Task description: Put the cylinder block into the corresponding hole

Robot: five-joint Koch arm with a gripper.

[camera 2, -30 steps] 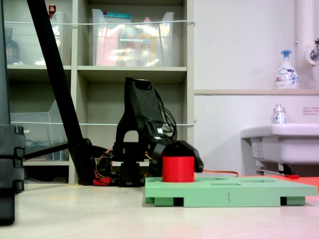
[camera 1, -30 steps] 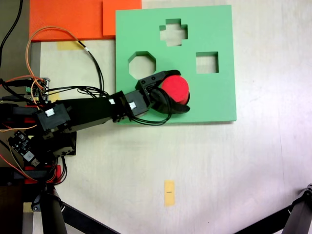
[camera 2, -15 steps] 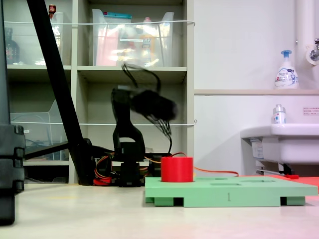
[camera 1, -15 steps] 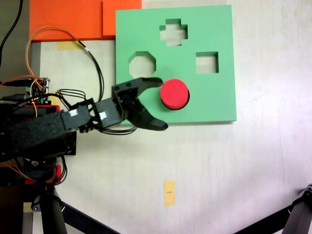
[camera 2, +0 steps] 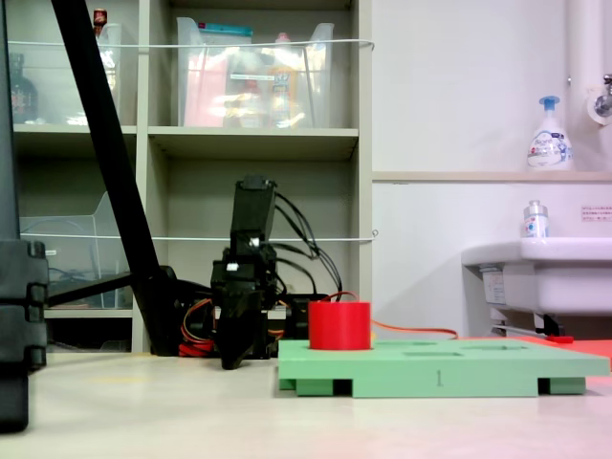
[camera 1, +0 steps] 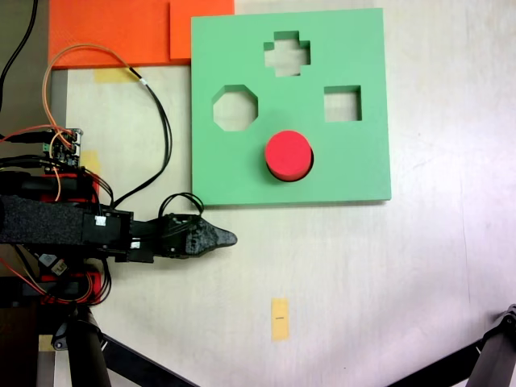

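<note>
The red cylinder block (camera 1: 289, 155) stands upright on the green foam board (camera 1: 363, 161), right where the round hole is. Only a thin dark crescent of that hole (camera 1: 280, 178) shows at the block's lower edge. In the second exterior view the cylinder block (camera 2: 339, 325) rises above the board's top (camera 2: 478, 368). My gripper (camera 1: 219, 239) is off the board, below its lower left corner in the first exterior view, apart from the block. Its jaws look closed together with nothing between them. The gripper (camera 2: 232, 356) points down close to the table.
The board also has an octagonal cutout (camera 1: 235, 109), a square cutout (camera 1: 343, 103) and a cross cutout (camera 1: 287, 53). Orange sheets (camera 1: 113, 32) lie at the top left. A yellow tape strip (camera 1: 280, 318) is on the table. Wires and electronics (camera 1: 64, 149) sit by the arm's base.
The gripper let go of the cylinder block, pulled back off the board toward the first exterior view's lower left, dropped low and shut. The block stayed put.
</note>
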